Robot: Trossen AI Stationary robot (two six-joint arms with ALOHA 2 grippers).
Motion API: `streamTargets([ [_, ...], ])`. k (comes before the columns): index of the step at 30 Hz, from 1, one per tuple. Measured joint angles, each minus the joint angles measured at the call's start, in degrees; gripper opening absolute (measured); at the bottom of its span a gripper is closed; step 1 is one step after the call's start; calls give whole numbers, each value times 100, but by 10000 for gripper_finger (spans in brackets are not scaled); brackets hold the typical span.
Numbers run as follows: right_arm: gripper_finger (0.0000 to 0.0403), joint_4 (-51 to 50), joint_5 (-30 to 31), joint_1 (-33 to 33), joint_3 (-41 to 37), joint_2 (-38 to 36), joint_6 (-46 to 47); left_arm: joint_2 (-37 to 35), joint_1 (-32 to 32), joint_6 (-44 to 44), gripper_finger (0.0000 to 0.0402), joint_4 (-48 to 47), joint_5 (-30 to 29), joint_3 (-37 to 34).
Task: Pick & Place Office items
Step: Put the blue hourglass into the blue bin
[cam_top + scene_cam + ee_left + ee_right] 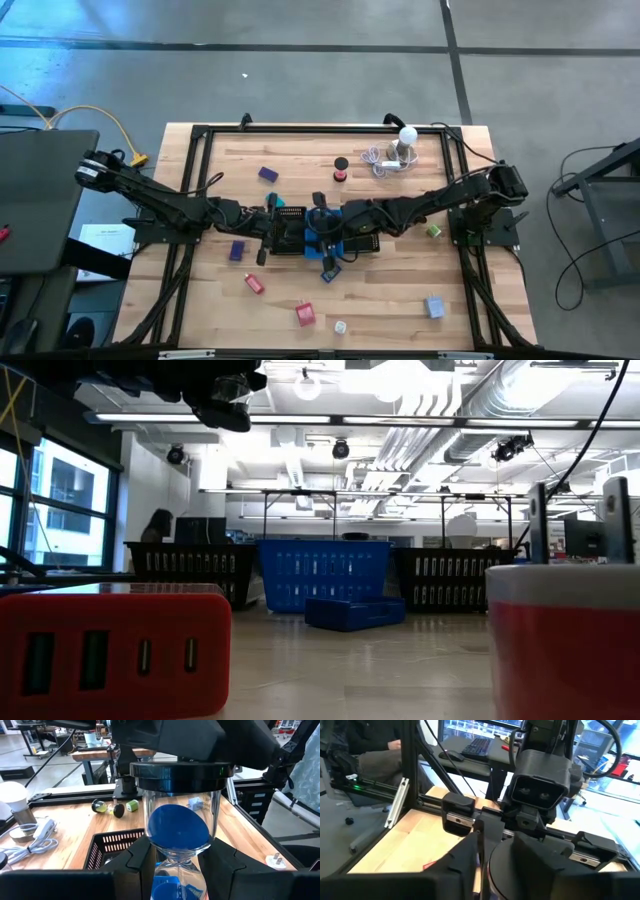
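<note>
**Hourglass handover above the trays**

We have both arms meeting at mid-table over the black mesh tray (pixel 290 232) and the blue tray (pixel 335 245). Our left gripper (pixel 175 865) is clenched on the narrow waist of a sand timer (pixel 177 820): clear glass bulbs, blue sand heaped in the upper one, a glossy black disc cap on top. Our right gripper (pixel 487 860) sits right at that cap; whether it has clamped the cap or merely brackets it, we cannot tell.

To do this well, we judge that one gripper should keep its hold until the other is firmly seated, since smooth glass and a slick round cap offer little friction. We should keep the timer upright and lower it slowly into a tray.

The other office items lie scattered on the pale wooden table (pixel 400 300): a purple block (pixel 268 174), a red block (pixel 305 315), a grey-blue block (pixel 434 307), all boxy and matte.
</note>
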Motion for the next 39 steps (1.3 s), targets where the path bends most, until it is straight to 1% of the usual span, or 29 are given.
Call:
streamTargets([
  [6, 207, -61, 545, 54, 0, 0, 0, 0, 2, -2, 119, 4, 0, 0],
  [9, 244, -96, 635, 53, 0, 0, 37, 0, 2, -4, 119, -5, 4, 0],
  [12, 270, -166, 676, 27, 0, 0, 135, 0, -1, 4, 119, 10, 46, 0],
  [16, 289, -330, 671, -45, -2, 15, 174, -2, 0, 6, 119, 36, 93, 4],
  [21, 289, -320, 639, -50, -2, 15, 196, -2, -4, 6, 119, 39, 96, 4],
  [25, 277, -278, 386, -71, -2, 15, 151, -2, -7, 19, 119, 38, 96, 4],
  [29, 250, -284, 104, -139, -2, 15, 172, -2, -7, 20, 119, 39, 94, 4],
  [35, 189, -337, -74, -224, -2, 12, 200, -2, -2, -14, 119, 41, 46, 4],
  [39, 182, -382, -102, -220, -2, 9, 205, -2, -4, 28, 119, 39, 57, 2],
])
